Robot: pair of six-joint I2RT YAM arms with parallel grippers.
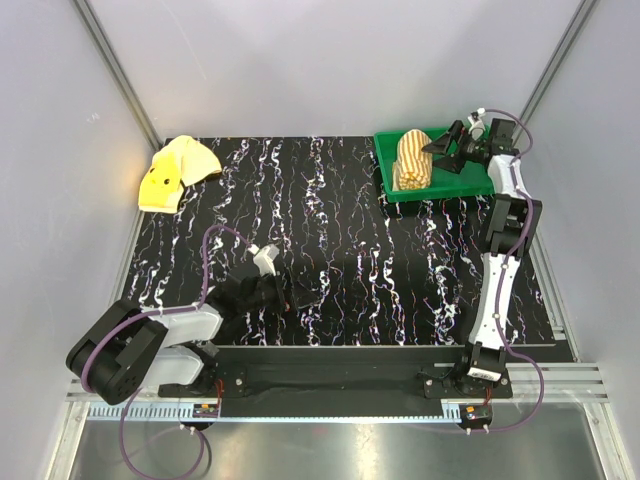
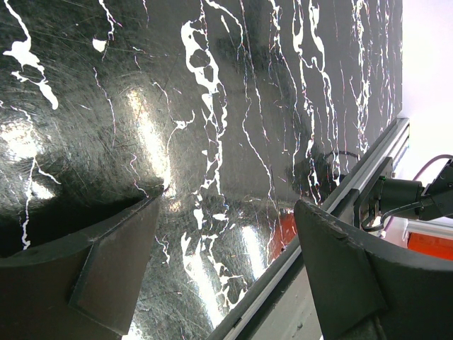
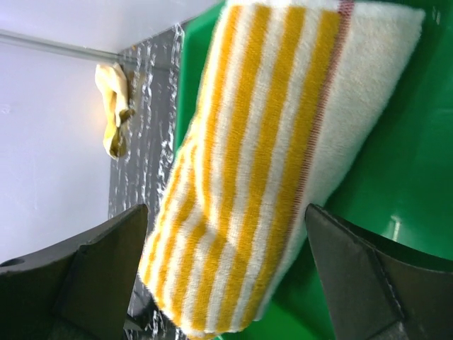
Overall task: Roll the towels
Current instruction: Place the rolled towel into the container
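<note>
**Item 1: my right gripper (image 1: 442, 152).** The jaws are spread as wide as they go and hold nothing. Between the fingers (image 3: 106, 269) and just beyond them lies the orange-and-cream striped terry towel (image 3: 269, 142). It is rolled into a fat cylinder and sits in the shallow green plastic tray (image 1: 462, 184) at the far right corner. Neither pad appears to touch it. Its long axis runs near-to-far along the tray. I stand at its right flank, so my jaw line crosses its short width.

**Item 2: my left gripper (image 2: 228, 202).** The jaws are wide apart and empty, low over the bare black white-veined marble-pattern table (image 1: 350, 250), close to my own base rail.

**Item 3: plain yellow cloth towel (image 1: 175, 172).** It is a loose crumpled heap, not rolled, with no clear long axis, at the table's far left corner. From the left jaws it lies far and to the left, well apart. From the right jaws it lies across the table's whole width.

**Assessment.** The striped towel looks finished, and the yellow one is the open entry. The left arm is plainly the nearer. I judge the reach to be forward and out to the left, and the heap likely needs flattening before it can be rolled.
</note>
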